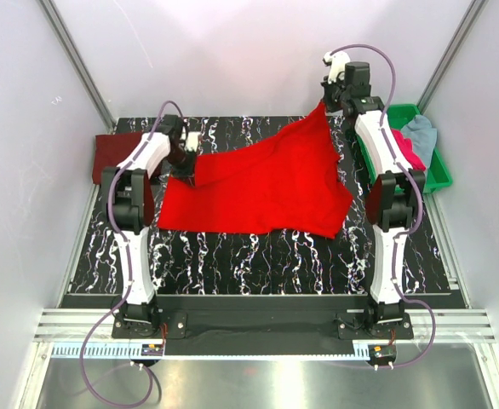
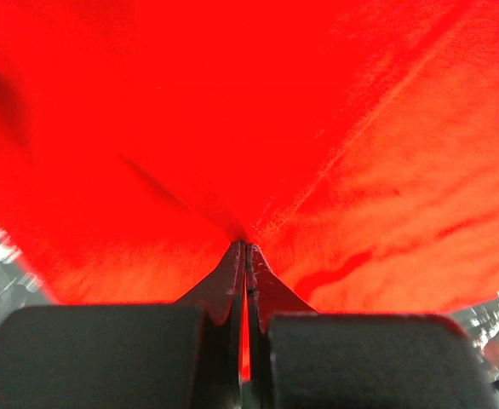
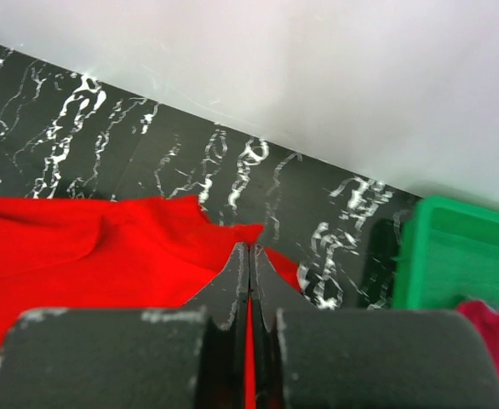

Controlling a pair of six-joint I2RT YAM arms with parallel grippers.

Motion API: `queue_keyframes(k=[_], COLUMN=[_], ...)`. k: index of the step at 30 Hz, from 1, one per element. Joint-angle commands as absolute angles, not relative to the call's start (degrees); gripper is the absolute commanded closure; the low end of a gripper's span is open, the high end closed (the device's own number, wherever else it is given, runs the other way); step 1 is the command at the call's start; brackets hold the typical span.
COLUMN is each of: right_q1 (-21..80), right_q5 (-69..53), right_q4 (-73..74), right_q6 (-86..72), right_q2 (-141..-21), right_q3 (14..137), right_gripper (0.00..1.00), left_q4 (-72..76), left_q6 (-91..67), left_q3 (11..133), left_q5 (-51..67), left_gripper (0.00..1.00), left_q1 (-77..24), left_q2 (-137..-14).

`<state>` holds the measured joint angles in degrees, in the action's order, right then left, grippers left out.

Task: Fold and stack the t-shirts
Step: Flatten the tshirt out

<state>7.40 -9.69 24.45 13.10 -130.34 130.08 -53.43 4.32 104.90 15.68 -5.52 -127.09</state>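
Left gripper (image 2: 246, 249) is pinched fully shut on the bright red t-shirt (image 1: 266, 183), cloth fanning out ahead of its tips. Right gripper (image 3: 249, 249) is likewise shut on a corner, the shirt trailing off to its left. Risk: both holds sit at the very tips, so uneven pull between arms could slip an edge free or bunch the cloth.

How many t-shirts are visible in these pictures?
4. The bright red t-shirt is spread on the table; the dark maroon t-shirt lies at its far-left edge; the magenta-pink t-shirt and the pale grey-blue t-shirt lie in the green tray. Others may be hidden underneath.
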Motion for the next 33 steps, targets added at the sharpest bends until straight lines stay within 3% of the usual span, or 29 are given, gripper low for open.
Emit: queue_keyframes(k=[1,12,25,33], right_q1=[6.3,5.4,5.4,4.7], right_q5=[-5.6,-0.4,5.4,2.5], right_q4=[22.5,22.2,25.0,33.2], right_q6=[15.0,13.6,16.4,17.5], right_q2=[-120.9,-100.7,-70.9,-57.3], right_q3=[129.4,122.8,115.1,111.8], right_gripper=[1.00,1.00,1.00,1.00], left_q4=[-54.8,-55.2,-43.2,-42.0], left_q6=[7.3,13.4,17.5,16.3], left_q3=[112.7,119.8,104.8,101.8], left_q5=[14.2,11.8,2.0,-2.5], left_gripper=[1.00,1.00,1.00,1.00], left_q1=[-4.4,-4.4,-8.1,-8.6], left_q2=[-117.7,-104.5,-74.6,-62.9])
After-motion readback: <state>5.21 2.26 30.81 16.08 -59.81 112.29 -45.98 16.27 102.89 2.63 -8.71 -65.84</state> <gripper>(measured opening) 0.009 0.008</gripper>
